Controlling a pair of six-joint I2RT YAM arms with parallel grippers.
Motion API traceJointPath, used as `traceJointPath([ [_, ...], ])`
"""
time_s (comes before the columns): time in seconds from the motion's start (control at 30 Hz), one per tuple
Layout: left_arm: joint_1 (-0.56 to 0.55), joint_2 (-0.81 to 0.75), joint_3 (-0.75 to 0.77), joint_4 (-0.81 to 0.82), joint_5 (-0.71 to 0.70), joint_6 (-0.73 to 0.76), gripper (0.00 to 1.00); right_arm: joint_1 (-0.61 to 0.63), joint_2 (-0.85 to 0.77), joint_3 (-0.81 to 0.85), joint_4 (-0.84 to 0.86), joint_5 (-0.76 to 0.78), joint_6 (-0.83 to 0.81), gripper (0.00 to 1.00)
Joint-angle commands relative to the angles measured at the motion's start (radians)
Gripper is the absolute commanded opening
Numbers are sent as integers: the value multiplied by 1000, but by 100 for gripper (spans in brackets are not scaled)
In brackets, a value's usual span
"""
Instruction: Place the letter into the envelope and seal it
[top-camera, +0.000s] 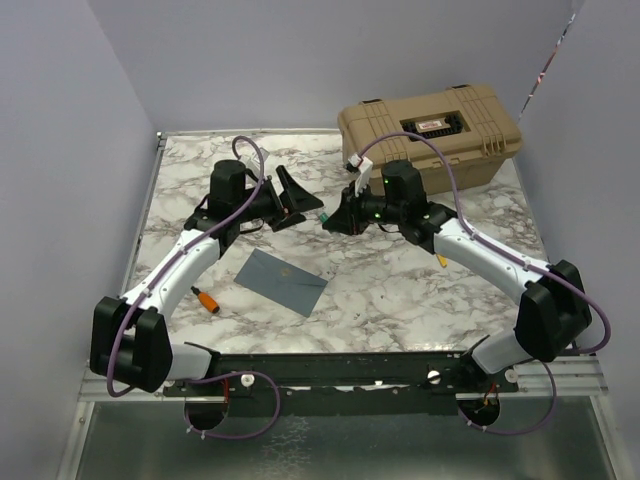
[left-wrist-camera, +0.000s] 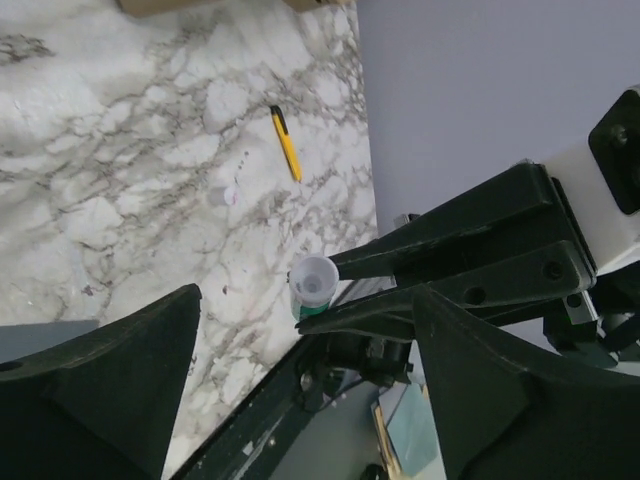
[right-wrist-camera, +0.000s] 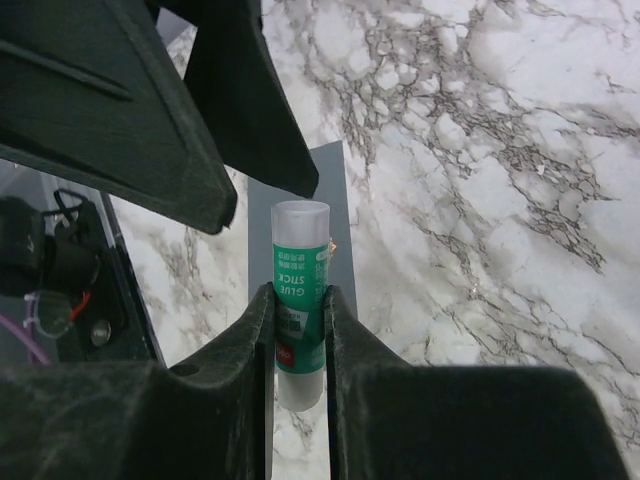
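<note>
Right tool (right-wrist-camera: 299, 300) pinched tight on the glue stick (right-wrist-camera: 300, 262) mid-air, left tool (top-camera: 295, 198) gaping wide and empty just beside its cap (right-wrist-camera: 299, 215), envelope (top-camera: 283, 281) flat on the worktop (top-camera: 420, 290) near-left, letter unseen; could twist or knock the stick loose by closing off-centre on that cap.

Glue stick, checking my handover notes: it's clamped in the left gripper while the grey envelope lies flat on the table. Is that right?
Not quite. The glue stick is clamped in the right gripper, not the left; the right wrist view shows it pinched between that gripper's jaws. The grey envelope does lie flat on the table.
</note>
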Motion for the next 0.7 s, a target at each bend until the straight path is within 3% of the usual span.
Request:
traceJointPath([
  [0.0, -3, -1, -34, 37, 172, -31, 82, 11, 1, 67, -100, -106, -154, 6],
  [0.1, -4, -7, -57, 37, 188, -41, 70, 11, 11, 111, -182, -139, -237, 5],
  [0.23, -5, -4, -75, 37, 209, -46, 57, 11, 7, 95, -141, -189, -227, 5],
  [0.67, -5, 5, -102, 37, 213, -64, 53, 37, 59, 163, -276, -219, -321, 4],
])
